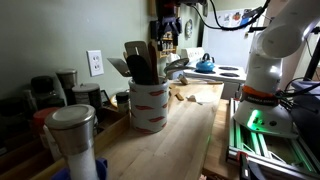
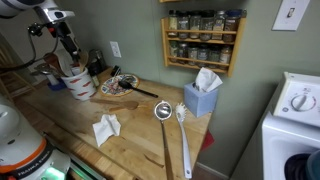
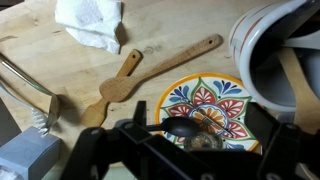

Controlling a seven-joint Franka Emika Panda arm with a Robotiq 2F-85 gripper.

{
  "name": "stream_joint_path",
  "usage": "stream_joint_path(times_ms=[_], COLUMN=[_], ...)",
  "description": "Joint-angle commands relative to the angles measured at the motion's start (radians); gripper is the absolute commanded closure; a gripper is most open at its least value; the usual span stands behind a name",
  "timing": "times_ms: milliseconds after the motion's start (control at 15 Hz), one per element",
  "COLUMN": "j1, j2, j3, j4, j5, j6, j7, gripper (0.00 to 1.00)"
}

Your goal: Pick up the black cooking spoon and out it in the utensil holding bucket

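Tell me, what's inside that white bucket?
Dark and wooden utensils stand in the bucket, tops sticking out. Its wall hides their lower ends and the bottom.

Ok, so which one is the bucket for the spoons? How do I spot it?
Find the long wooden counter and go to the end farthest from the blue tissue box. There, next to the colourful plate, stands the bucket. It is the only white pot with red bands, full of upright utensils.
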Motion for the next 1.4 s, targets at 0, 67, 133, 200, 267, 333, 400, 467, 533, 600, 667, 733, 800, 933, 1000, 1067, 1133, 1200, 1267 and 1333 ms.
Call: stream_joint_path(times_ms=[0, 67, 133, 200, 267, 333, 400, 467, 533, 600, 667, 733, 800, 933, 1000, 1067, 1133, 1200, 1267, 1333], j1=[0.039, 0.015, 0.003, -0.004, -0.019, -0.028, -0.029, -0.037, -0.042, -0.048, -0.05, -0.057, -0.064, -0.07, -0.072, -0.075, -0.077, -0.08, -0.082, -0.083], j2=[0.045, 0.077, 0.113, 0.147, 0.187, 0.225, 0.266, 0.311, 0.35, 0.391, 0.43, 0.466, 0.499, 0.559, 0.587, 0.615, 0.639, 0.66, 0.676, 0.692], j3=[-0.064, -0.096, -0.131, -0.163, -0.194, -0.223, -0.262, -0.287, -0.318, -0.34, -0.367, -0.387, -0.406, -0.445, -0.457, -0.467, -0.474, -0.477, -0.478, -0.48], j4=[0.027, 0.04, 0.057, 0.075, 0.093, 0.116, 0.13, 0.147, 0.149, 0.158, 0.155, 0.148, 0.138, 0.129, 0.125, 0.125, 0.125, 0.124, 0.123, 0.121], j5=[0.013, 0.024, 0.043, 0.052, 0.057, 0.069, 0.101, 0.123, 0.158, 0.186, 0.231, 0.257, 0.279, 0.382, 0.416, 0.454, 0.487, 0.523, 0.555, 0.573], j6=[-0.012, 0.029, 0.032, 0.031, 0.046, 0.055, 0.084, 0.112, 0.161, 0.196, 0.255, 0.327, 0.405, 0.477, 0.505, 0.535, 0.558, 0.574, 0.587, 0.596], j7=[0.005, 0.014, 0.008, -0.009, -0.009, -0.002, -0.029, -0.019, -0.028, -0.015, -0.033, -0.024, -0.021, -0.05, -0.059, -0.071, -0.09, -0.103, -0.119, -0.126], gripper=[0.0, 0.0, 0.0, 0.0, 0.0, 0.0, 0.0, 0.0, 0.0, 0.0, 0.0, 0.0, 0.0, 0.0, 0.0, 0.0, 0.0, 0.0, 0.0, 0.0])
